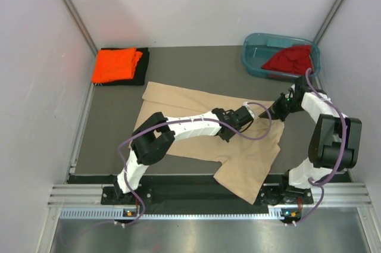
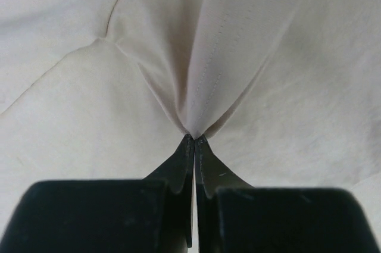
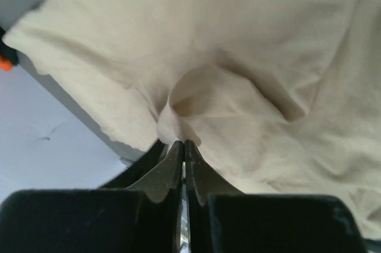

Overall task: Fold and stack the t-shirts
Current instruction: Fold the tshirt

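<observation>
A beige-tan t-shirt (image 1: 196,101) lies spread over the middle of the table, its near right part reaching the front edge. My left gripper (image 1: 255,114) is shut on a pinch of this cloth (image 2: 199,95) near the shirt's right side; folds fan out from its tips (image 2: 194,138). Just to the right, my right gripper (image 1: 275,112) is also shut on a fold of the beige-tan shirt (image 3: 196,101), with its tips (image 3: 184,143) at the cloth. A folded bright orange t-shirt (image 1: 115,64) rests on a folded black t-shirt (image 1: 143,67) at the back left. A dark red t-shirt (image 1: 290,60) sits crumpled in the tub.
A teal plastic tub (image 1: 255,56) stands at the back right corner. White walls close in the table on the left, back and right. A metal rail (image 1: 196,196) runs along the near edge by the arm bases.
</observation>
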Controlling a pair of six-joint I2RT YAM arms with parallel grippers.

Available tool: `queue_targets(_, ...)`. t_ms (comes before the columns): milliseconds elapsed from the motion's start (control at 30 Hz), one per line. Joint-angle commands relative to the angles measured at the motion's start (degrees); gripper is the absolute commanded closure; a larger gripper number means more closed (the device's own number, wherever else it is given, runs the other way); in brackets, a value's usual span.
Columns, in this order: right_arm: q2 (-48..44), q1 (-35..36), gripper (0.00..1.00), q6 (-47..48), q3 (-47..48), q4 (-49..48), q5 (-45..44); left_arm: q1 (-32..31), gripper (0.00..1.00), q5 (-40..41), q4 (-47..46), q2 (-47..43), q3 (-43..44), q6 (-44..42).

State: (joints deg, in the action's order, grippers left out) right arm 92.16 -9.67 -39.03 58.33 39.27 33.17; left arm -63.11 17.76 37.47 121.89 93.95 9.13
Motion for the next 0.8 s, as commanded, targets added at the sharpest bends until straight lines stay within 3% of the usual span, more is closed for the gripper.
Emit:
queue_targets(0, -4.96, 1.23, 1.00, 4.92, -3.03, 4.50, -3.63, 0.71, 1.00, -2.02, -1.61, -5.34, -3.07, -2.70)
queue_targets(367, -12.52, 3.96, 1.00, 8.26, -12.61, 7.93, -6.54, 1.50, 1.00, -4.04, -2.84, -7.01, -5.62, -6.40)
queue_targets(767, -14.28, 4.22, 1.00, 8.44, -17.01, 8.20, -7.77, 1.76, 1.00, -4.92, -2.85, -6.13, -4.66, -8.25)
